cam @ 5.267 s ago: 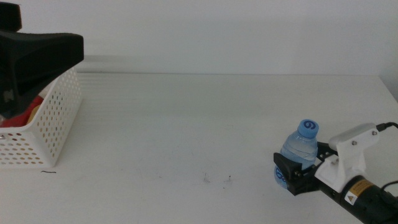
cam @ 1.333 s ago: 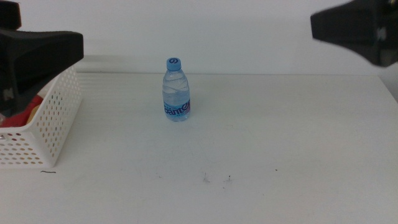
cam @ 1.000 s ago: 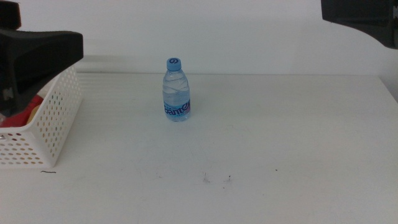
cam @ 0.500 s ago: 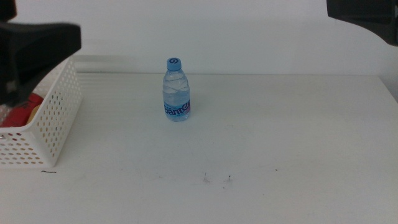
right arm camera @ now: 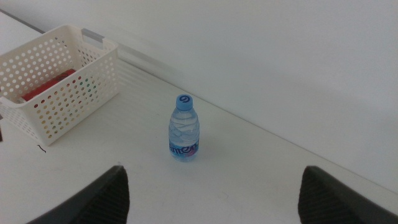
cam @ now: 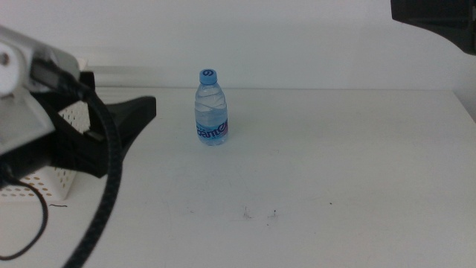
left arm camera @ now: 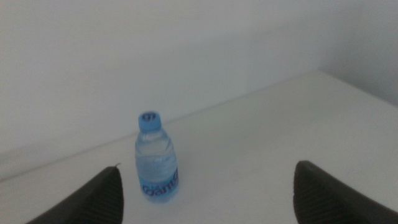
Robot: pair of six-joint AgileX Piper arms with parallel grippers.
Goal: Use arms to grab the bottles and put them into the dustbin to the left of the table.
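A clear water bottle (cam: 212, 108) with a blue cap and label stands upright on the white table (cam: 312, 164), left of centre towards the back. My left arm (cam: 22, 112) reaches in from the left, with a black finger (cam: 137, 112) pointing at the bottle a short way off. The left gripper (left arm camera: 209, 171) is open, and the bottle (left arm camera: 155, 155) stands ahead, nearer one jaw. The right gripper (right arm camera: 214, 171) is open, high above the table and far from the bottle (right arm camera: 184, 127). The white perforated dustbin (right arm camera: 62, 81) holds something red (right arm camera: 46, 87).
In the middle view my left arm and its thick black cable (cam: 104, 186) cover most of the dustbin (cam: 56, 179). A dark part of the right arm (cam: 435, 18) shows at the top right corner. A few dark specks (cam: 260, 214) mark the table's front.
The left arm has swung from above the dustbin out towards the bottle, now covering the dustbin. The bottle, held by the right gripper 5.3 s ago, stands free and still.
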